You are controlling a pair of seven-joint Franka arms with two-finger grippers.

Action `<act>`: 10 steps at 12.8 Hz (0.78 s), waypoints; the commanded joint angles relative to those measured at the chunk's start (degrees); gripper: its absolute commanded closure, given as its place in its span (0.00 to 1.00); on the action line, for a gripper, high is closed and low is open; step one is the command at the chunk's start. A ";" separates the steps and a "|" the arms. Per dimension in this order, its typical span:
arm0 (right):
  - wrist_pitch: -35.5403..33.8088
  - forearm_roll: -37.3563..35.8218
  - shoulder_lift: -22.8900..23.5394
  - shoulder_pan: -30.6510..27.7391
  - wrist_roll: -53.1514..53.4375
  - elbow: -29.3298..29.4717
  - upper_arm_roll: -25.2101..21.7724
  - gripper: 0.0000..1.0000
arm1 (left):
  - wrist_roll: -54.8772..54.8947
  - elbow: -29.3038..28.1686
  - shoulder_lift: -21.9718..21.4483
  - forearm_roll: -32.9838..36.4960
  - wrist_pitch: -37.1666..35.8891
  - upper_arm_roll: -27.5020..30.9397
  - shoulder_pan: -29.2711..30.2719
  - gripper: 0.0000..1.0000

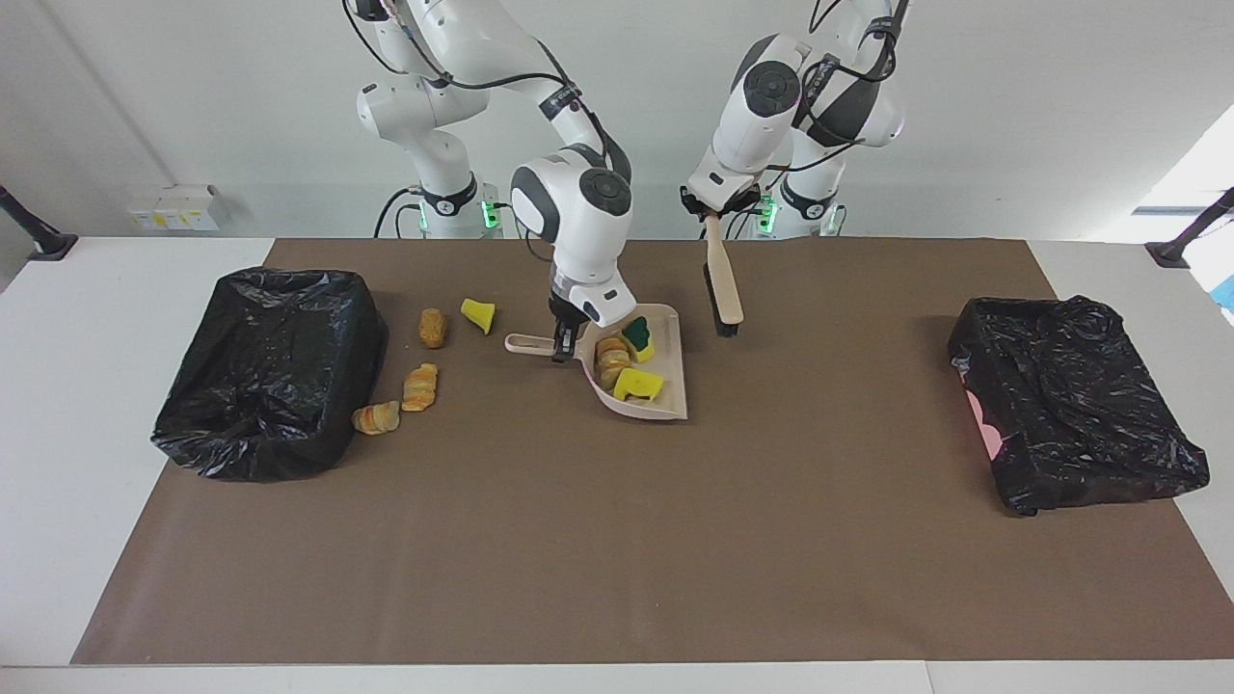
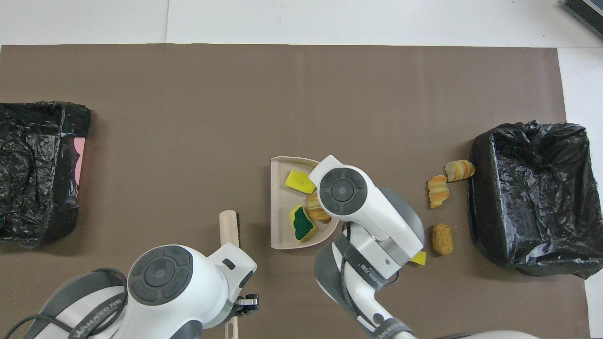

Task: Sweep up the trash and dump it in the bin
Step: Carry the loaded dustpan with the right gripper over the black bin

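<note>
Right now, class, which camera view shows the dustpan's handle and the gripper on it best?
The facing view: the dustpan handle sticks out toward the right arm's end, with the right gripper closed on it. In the overhead view the right arm's wrist covers the handle; only the dustpan's tray shows.

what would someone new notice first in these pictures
The beige dustpan mid-table, already holding a green-topped sponge, a yellow sponge chunk and a bread lump, its handle in the right gripper. Beside it the left gripper holds the hand brush, and four scraps lie near the black-lined bin at the right arm's end.
</note>
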 commanded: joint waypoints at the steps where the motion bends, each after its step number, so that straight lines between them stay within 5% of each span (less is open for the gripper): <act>1: -6.19 1.98 -0.86 -5.31 -10.24 5.15 0.57 1.00 | 0.28 -0.54 -0.24 0.29 4.57 -0.44 0.85 1.00; 4: -9.63 3.04 -0.95 -11.28 -19.03 8.68 0.57 1.00 | -0.68 -0.45 2.03 0.29 9.51 -0.88 -0.46 1.00; 10: -14.30 2.26 -1.82 -21.83 -32.58 13.96 0.13 1.00 | -4.20 0.51 12.13 0.20 21.11 -0.97 -12.84 1.00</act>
